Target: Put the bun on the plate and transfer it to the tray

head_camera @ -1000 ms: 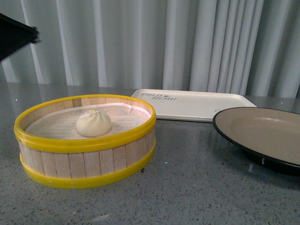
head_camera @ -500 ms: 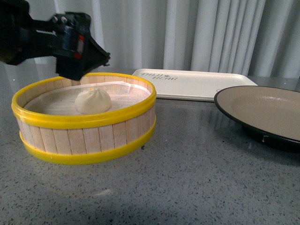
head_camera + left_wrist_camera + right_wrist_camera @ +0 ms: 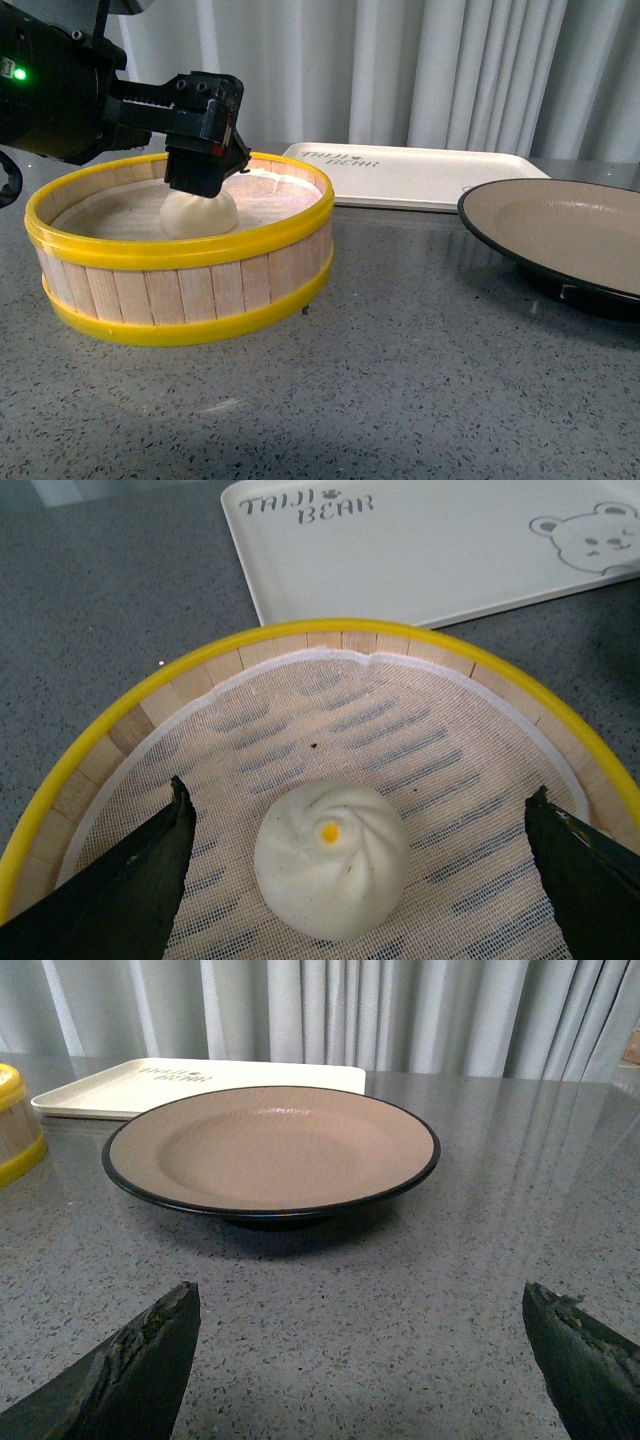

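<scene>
1. A grey speckled worktop (image 3: 400, 400) fills the foreground. It is bare nearest the camera.
2. On the robot's left stands a round wooden steamer (image 3: 180, 290) with yellow rims. The bun (image 3: 330, 855) sits on its white mesh liner, upright with the yellow dot on top, where it sat a second ago.
3. The left arm is what has changed. Earlier only a dark edge showed at the frame's corner. Now the left end effector (image 3: 357, 798) hangs over the steamer, its fingers spread wide on either side of the bun. It touches nothing and holds nothing.
4. Judged from this, the pick is about to begin: descend, then close gently, since the bun looks soft and easily squashed.
5. To the right, the plate (image 3: 560, 235) lies empty, well apart from the steamer. The right end effector (image 3: 360, 1290) waits just short of it, fully spread and empty-handed.
6. Behind both lies the tray (image 3: 420, 180), which carries nothing; only its lettering and bear drawing show.
7. A pale pleated curtain (image 3: 450, 70) closes off the room at the back.
</scene>
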Controlling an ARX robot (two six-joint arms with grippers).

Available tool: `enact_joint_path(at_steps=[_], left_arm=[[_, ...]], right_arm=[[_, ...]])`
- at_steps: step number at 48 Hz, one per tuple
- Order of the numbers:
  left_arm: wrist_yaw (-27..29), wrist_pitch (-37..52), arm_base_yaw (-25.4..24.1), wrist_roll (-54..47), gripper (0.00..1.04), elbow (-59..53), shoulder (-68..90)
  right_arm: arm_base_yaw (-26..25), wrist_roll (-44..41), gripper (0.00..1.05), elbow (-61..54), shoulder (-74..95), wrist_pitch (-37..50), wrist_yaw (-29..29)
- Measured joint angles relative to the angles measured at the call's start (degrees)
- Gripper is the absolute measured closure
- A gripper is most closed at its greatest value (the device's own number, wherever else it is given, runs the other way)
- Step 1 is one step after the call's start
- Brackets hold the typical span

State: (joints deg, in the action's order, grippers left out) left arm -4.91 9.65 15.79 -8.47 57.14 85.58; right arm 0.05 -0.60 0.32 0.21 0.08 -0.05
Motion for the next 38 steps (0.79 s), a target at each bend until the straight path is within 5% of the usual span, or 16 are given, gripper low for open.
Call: enact_joint_path(at_steps=[38], left_arm=[[5.4, 2.3, 1.3, 2.3, 0.07, 4.7, 8.7]], right_arm=[[0.0, 0.0, 0.08, 0.0, 0.0, 0.0, 0.0]])
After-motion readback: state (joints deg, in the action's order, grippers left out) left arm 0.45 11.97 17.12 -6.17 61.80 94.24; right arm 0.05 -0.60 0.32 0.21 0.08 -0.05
